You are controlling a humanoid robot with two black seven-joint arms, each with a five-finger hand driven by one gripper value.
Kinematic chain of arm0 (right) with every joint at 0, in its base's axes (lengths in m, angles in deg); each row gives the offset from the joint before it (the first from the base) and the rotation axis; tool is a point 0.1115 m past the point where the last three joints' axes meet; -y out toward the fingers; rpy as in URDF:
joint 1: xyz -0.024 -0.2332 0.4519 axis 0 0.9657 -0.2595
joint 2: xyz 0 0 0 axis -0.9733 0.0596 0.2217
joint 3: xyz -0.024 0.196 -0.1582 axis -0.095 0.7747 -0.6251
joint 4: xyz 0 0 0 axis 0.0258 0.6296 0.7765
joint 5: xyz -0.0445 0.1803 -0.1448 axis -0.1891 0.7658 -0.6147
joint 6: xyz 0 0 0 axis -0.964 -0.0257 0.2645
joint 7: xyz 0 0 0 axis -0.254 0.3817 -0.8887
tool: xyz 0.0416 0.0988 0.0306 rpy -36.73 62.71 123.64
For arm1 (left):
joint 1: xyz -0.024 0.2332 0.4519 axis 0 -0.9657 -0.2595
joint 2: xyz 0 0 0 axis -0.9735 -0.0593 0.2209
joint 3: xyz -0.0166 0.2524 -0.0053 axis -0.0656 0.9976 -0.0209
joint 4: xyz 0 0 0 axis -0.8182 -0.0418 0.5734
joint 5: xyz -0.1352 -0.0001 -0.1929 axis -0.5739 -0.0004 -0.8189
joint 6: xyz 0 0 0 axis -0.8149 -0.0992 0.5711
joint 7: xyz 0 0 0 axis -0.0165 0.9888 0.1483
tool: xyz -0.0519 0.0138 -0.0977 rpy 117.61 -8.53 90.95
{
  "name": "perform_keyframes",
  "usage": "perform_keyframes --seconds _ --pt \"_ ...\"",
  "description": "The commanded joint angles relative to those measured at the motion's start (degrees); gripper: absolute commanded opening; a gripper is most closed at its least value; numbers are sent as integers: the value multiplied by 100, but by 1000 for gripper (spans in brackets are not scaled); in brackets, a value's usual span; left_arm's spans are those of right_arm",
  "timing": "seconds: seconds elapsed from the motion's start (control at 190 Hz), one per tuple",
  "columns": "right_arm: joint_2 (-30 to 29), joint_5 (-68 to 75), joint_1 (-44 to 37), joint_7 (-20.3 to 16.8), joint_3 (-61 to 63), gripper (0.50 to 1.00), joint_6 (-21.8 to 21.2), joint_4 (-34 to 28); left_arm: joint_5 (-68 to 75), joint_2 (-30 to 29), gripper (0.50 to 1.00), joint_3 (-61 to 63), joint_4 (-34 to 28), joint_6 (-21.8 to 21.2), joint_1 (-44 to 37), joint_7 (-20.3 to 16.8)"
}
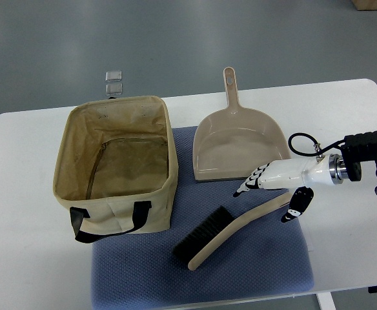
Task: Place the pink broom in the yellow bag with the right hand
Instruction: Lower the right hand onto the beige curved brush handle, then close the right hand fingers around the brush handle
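Right hand: the white robot hand with black-tipped fingers [275,187] comes in from the right edge and hovers over the handle end of the broom, fingers spread loosely and holding nothing; the thumb [296,205] hangs on the near side of the handle, so the handle sits within the opening, ready for a closing grasp.
Broom: the pale pink curved-handled hand broom with black bristles [230,231] lies flat, its handle tip directly under the hand, its bristle head below and to the hand's left.
Bag: the open tan-yellow fabric bag with black strap handles [155,129] stands upright well to the hand's left, mouth facing up so the broom can be dropped in from above.
Dustpan: the beige plastic dustpan [240,145] lies just beyond the hand, between it and the bag's far corner; probably something to clear on the carry.
Mat: a blue-grey textured cloth mat [266,265] spreads beneath the hand on the white tabletop [20,258].
Left hand: not seen.
Stage: likely pre-grasp; broom not yet lifted.
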Motion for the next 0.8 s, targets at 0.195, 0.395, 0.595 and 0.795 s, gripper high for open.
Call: perform_keyframes --seconds 0.195,0.395,0.595,0.795 --pt "-3 -189 303 -237 107 911 383 53 0 0 1000 0 0 0 0 0" --pt "-65 -215 373 -255 124 870 392 53 0 0 1000 0 0 0 0 0" --pt "-214 -198 513 -457 282 862 506 62 0 0 1000 0 0 0 0 0" --pt "-258 -206 601 -457 405 829 471 53 0 0 1000 0 0 0 0 0"
